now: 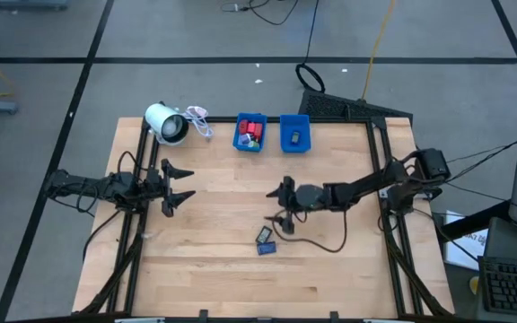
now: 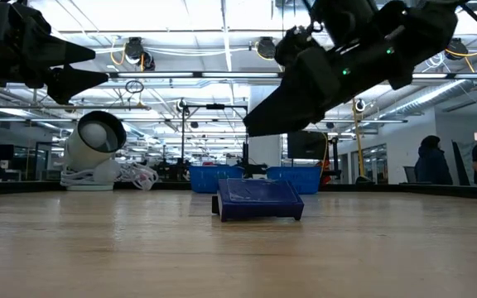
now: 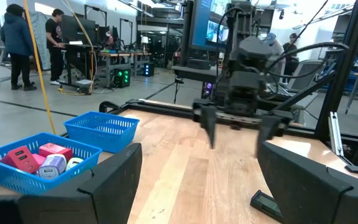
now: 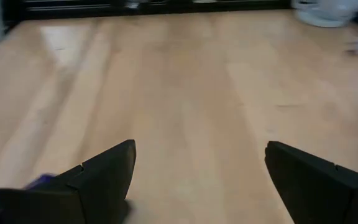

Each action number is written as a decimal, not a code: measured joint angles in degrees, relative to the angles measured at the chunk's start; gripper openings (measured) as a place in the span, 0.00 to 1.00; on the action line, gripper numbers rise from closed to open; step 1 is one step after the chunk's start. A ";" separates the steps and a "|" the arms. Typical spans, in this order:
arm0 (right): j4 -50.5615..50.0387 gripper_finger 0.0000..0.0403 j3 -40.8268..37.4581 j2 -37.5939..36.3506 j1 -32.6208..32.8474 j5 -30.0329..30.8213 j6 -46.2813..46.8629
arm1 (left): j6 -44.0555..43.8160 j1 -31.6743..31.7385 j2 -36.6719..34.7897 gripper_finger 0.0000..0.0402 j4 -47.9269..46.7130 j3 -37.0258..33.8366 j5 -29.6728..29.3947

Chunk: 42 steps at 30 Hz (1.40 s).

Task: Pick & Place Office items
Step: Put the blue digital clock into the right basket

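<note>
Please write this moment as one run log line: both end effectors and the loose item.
left end effector: open, idle | right end effector: open, above table | dark blue item: on table, near right end effector, not held

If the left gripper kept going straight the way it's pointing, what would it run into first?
Most likely the right gripper, which faces it across bare table. The left gripper is open; nothing else seems to lie between them, though depth is unclear.

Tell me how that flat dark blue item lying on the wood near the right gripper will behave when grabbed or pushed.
The flat dark blue item looks rigid and boxy, so it probably keeps its shape. Lying flat and low on the table, it should slide rather than roll or tip. Its thinness may make pinching awkward for the right gripper, which hangs open beside it.
</note>
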 joint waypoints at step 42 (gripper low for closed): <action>4.41 0.75 4.90 17.79 19.16 7.89 -7.93 | 0.02 0.01 0.02 0.81 0.36 0.00 -0.35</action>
